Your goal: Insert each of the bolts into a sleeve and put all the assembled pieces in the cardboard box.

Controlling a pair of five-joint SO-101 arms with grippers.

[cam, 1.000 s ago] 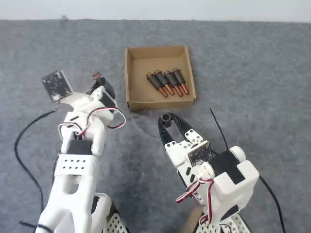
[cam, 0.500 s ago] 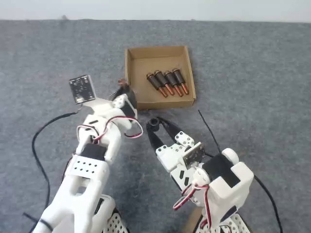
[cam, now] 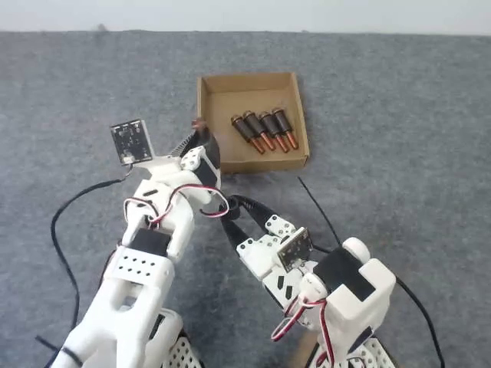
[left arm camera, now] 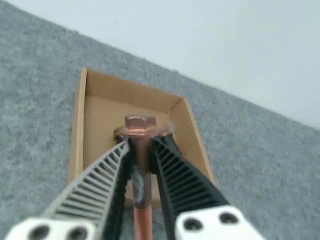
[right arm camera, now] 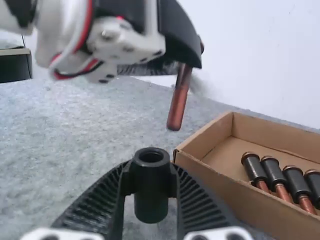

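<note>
Right wrist view, mid-assembly: the right hand [right arm camera: 150, 172] was closed narrow round a black sleeve [right arm camera: 150, 192], which it held upright with the bore open at the top, well clear of the grey worktop [right arm camera: 55, 150]. Above that hand's fingertips, and a little off toward the cardboard box [right arm camera: 225, 187], hung a copper-coloured bolt [right arm camera: 178, 102]. The left hand [left arm camera: 141, 147] pinched it just under the hex head, with the shank pointing down and leaning slightly.

The bolt's tip and the sleeve's mouth were near each other but apart and not yet in line. Both long axes ran roughly vertical, so the coming move seemed to depend on bringing the tip back over the right hand's fingertips, straightening the lean and then lowering it. The left hand, carrying the bolt from above, looked best placed to make that descent while the right hand steadied the sleeve.

Beyond both hands, four assembled pieces [right arm camera: 280, 177] lay side by side in the box. The left hand was the nearer of the two to its wall.
</note>
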